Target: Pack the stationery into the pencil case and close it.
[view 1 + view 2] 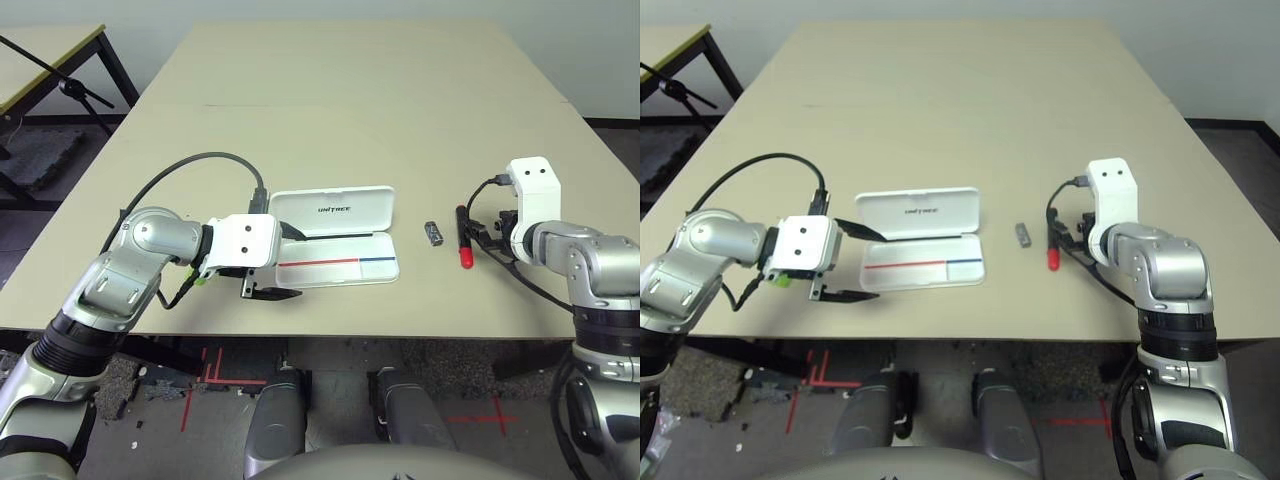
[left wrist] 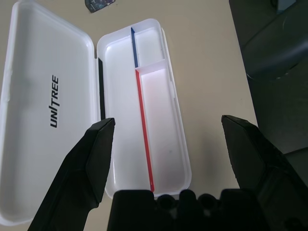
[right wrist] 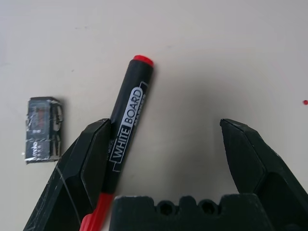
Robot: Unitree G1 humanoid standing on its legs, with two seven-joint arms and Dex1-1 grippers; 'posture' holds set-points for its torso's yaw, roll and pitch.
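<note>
The pencil case lies open near the worktop's front edge, a little left of centre, its lid folded back flat toward twelve o'clock and its tray, crossed by a red-and-blue line, toward six. The tray looks bare. The left gripper hovers at the case's nine o'clock end, fingers spread wide and holding nothing.

At the case's three o'clock, apart from it, sits the small dark grey block, and just beyond that the red marker, lying along the twelve-to-six line. The right gripper hangs low over the marker with its fingers wide apart and empty. In the right wrist view one finger lies right beside the marker's dark lettered barrel, though contact cannot be confirmed, and the other stands well clear.

The marker is probably light, rigid and smooth, and being round it may roll or squirt out if pinched off-centre. The soundest hold would be across the middle of the barrel. That calls for shifting the gripper sideways so the barrel sits between both fingers. The block is small and low, so it likely needs a careful pinch on its long sides. The case is a thin hard shell that would slide easily when pushed.
</note>
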